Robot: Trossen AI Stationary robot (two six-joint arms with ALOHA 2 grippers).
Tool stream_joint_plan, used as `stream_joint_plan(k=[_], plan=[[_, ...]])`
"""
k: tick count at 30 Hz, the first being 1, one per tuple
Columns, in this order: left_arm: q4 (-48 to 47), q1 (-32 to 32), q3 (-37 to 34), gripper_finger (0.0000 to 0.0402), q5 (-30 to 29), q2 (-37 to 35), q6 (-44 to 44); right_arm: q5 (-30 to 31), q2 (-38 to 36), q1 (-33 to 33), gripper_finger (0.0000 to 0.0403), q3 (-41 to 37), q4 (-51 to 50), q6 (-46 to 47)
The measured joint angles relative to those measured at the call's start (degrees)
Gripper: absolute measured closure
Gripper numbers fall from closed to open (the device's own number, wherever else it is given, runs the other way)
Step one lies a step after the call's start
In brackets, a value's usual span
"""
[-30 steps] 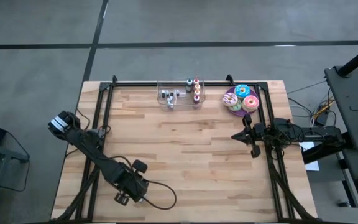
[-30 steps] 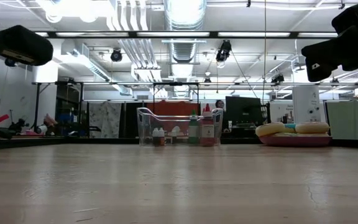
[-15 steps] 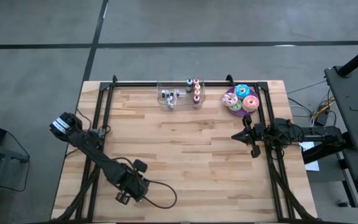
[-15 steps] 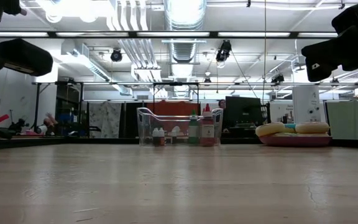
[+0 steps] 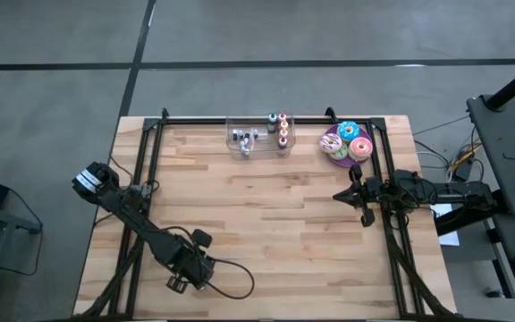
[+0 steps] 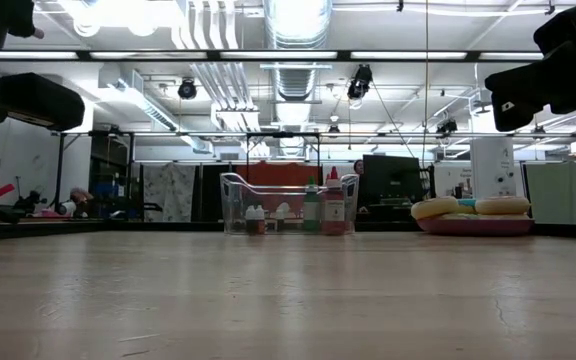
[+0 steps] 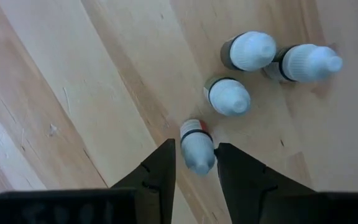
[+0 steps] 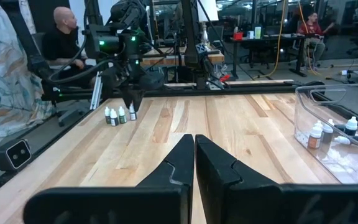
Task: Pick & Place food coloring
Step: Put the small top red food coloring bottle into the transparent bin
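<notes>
The food coloring is four tiny bottles with white caps, standing close together on the wood near the table's near left corner (image 8: pixel 118 115). In the left wrist view, one bottle with a red band (image 7: pixel 197 146) stands between the fingers of my left gripper (image 7: pixel 196 165). That gripper is open and points down, one finger on each side of the bottle. The other three bottles (image 7: pixel 229 96) stand just beyond it. In the high view the left arm (image 5: pixel 186 266) hides them. My right gripper (image 8: pixel 194 155) is shut and empty, held above the table's right side (image 5: pixel 338 194).
A clear bin (image 5: pixel 259 136) with larger bottles stands at the far edge. A purple plate of frosted doughnuts (image 5: pixel 347 143) is to its right. A cable (image 5: pixel 235 286) loops by the left arm. A person (image 8: pixel 61 31) sits beyond the table's left side.
My left gripper has moved down toward the bottles. The arm's dark body sits lower in the low view than a second ago. The right arm has kept still.
</notes>
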Motion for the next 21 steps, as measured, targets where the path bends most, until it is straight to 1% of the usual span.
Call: stream_joint_plan(k=[15,18,21], plan=[[0.98,0.22,-0.87,0.0313,0.11,0.0,-0.69,0.0,0.0,0.02,0.0394,0.0,0.0,0.0],[0.98,0.22,-0.92,0.0321,0.22,0.0,-0.91,0.02,0.0,0.0,0.0394,0.0,0.0,0.0],[0.98,0.22,-0.92,0.0339,0.27,0.0,-1.13,0.0,0.0,0.01,0.0394,0.0,0.0,0.0]])
